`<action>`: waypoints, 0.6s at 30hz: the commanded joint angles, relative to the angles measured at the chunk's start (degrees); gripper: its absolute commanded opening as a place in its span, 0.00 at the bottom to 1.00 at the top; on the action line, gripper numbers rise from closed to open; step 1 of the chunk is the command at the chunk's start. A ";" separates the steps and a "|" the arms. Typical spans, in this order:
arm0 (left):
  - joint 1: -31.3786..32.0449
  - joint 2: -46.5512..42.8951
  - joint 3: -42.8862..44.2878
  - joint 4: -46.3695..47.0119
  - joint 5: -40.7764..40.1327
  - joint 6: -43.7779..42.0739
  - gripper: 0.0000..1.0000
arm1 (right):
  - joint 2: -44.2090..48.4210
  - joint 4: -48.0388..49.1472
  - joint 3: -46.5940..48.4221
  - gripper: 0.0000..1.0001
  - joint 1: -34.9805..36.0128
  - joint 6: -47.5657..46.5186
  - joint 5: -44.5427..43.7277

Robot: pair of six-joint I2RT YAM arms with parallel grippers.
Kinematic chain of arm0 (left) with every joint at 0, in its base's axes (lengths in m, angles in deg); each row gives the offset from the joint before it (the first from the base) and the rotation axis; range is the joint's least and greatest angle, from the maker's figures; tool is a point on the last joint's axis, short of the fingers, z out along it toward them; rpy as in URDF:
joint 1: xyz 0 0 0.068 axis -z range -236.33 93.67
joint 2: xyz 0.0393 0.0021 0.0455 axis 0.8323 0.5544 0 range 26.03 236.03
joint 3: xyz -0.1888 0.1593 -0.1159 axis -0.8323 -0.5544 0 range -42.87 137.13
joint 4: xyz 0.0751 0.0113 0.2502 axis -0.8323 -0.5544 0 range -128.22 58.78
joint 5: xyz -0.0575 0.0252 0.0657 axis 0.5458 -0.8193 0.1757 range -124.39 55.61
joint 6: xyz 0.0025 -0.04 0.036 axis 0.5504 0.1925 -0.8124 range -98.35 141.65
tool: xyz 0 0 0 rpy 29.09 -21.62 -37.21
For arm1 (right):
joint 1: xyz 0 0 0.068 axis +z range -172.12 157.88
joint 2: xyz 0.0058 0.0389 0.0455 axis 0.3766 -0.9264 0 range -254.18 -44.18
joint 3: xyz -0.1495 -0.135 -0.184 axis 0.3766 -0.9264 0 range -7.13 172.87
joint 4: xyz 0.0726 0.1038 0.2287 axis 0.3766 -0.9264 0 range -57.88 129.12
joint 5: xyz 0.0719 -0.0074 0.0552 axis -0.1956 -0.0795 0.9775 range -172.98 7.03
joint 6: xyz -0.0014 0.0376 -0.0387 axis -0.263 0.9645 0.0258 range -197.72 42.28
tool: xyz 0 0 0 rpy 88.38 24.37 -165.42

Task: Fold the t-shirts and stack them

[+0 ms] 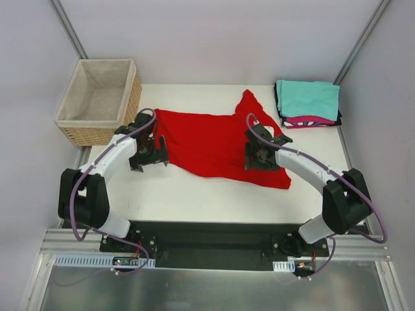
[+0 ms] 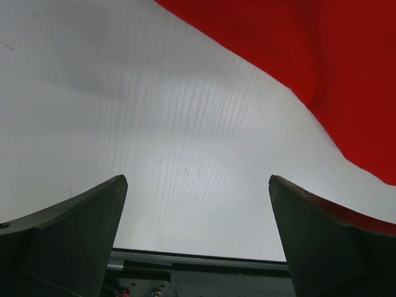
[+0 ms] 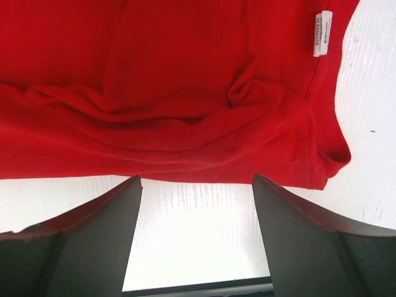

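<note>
Crosswise on the white table [image 1: 194, 194] lies the red t-shirt [image 1: 214, 142], its long axis running left to right and its neck end toward the right arm.
Neither tool holds anything: the left gripper [image 1: 150, 162] hangs with fingers wide apart over bare table just beside the shirt's left edge, while the right gripper [image 1: 262, 162], jaws parted, sits at the near edge by the collar and its white neck label [image 3: 322, 34]. A folded stack, teal shirt [image 1: 308, 97] on top, sits at the far right corner.

You can't read the label [image 3: 322, 33] on the red t-shirt [image 3: 185, 93]: too small. The teal t-shirt [image 1: 308, 98] covers most of the stack [image 1: 310, 120].
</note>
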 commanded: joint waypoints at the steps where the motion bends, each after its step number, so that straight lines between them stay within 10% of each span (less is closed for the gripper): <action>1: 0.43 4.58 7.48 -0.08 -3.84 1.56 0.99 | 0.17 0.58 2.27 0.76 0.16 0.38 -0.92; 18: 0.52 24.27 17.16 12.14 6.62 1.20 0.99 | 2.98 0.23 0.07 0.76 -0.19 -3.32 -3.81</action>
